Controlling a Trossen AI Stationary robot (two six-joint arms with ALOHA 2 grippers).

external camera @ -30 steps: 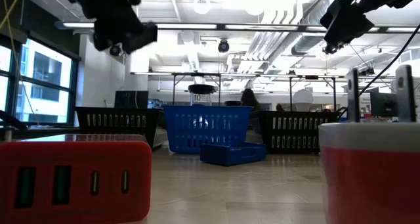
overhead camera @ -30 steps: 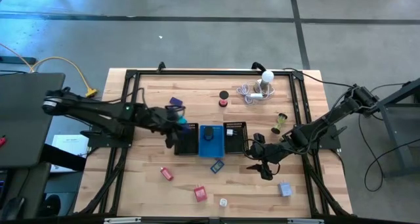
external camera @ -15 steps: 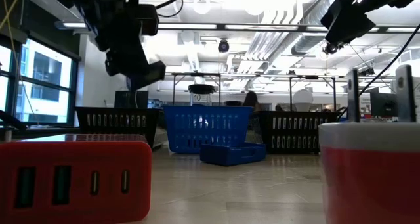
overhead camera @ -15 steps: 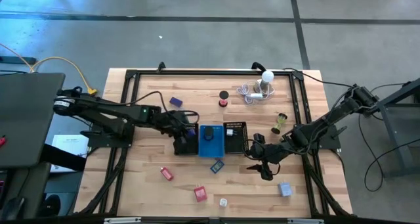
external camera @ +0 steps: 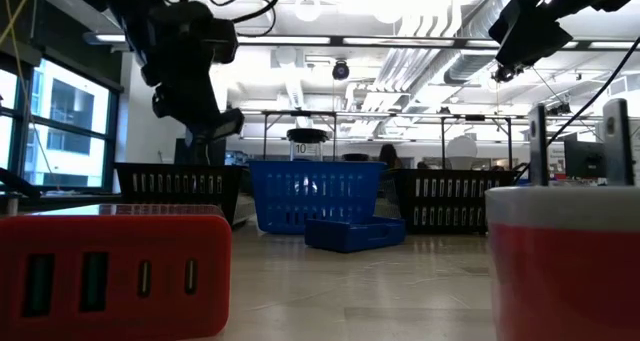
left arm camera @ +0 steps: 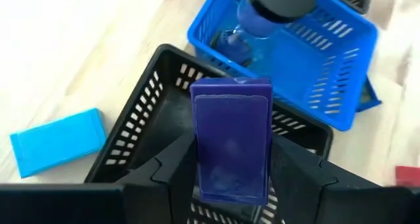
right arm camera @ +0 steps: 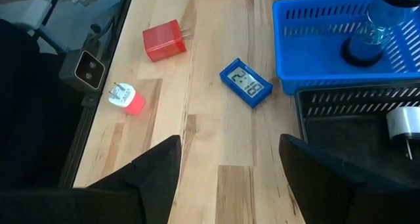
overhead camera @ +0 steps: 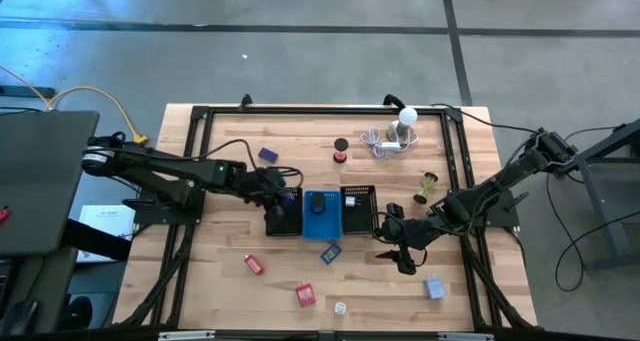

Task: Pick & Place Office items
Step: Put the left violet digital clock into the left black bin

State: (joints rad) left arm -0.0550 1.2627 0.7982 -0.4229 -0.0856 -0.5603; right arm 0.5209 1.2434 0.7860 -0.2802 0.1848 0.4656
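Wood-topped table [overhead camera: 300,266] is holding three centre trays, the left hand [left arm camera: 230,178] pinching a purple block [left arm camera: 231,142] above the black tray [left arm camera: 141,112], the right hand [right arm camera: 226,161] hanging spread, empty, and most items seemingly lying unsorted.

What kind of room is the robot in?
Probably a big workshop or lab. The low view shows exposed ceiling pipes, large windows and desks far behind; the high view shows a grey concrete floor around the wooden table.
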